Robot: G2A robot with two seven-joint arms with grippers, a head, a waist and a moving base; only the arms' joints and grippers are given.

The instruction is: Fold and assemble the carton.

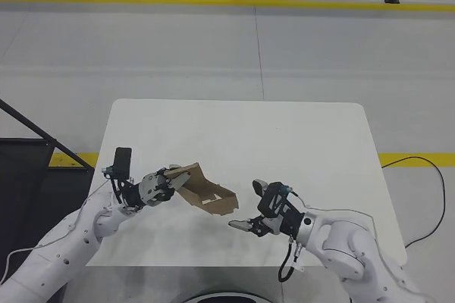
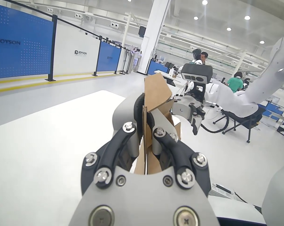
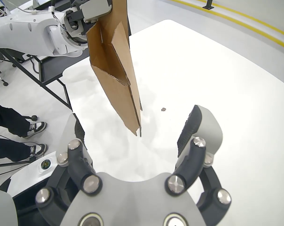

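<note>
Closest to the lens, the right gripper [image 3: 133,128] has its fingers [image 3: 199,125] spread wide and empty, and the free end of the carton [image 3: 111,71] hangs just ahead of the gap. At the far end, the left gripper [image 2: 145,118] pinches the carton edge-on and holds it tilted over the worktop [image 1: 288,136], low and left of centre in the top view. Its low corner hangs clear of the worktop. This hold seems meant to offer the half-opened brown sleeve, with its flaps loose, to the right arm for folding. The carton's visible faces are plain, with no label or print that I can make out. Lettering sits on the blue and white wall panels [image 2: 19,48] behind.
</note>
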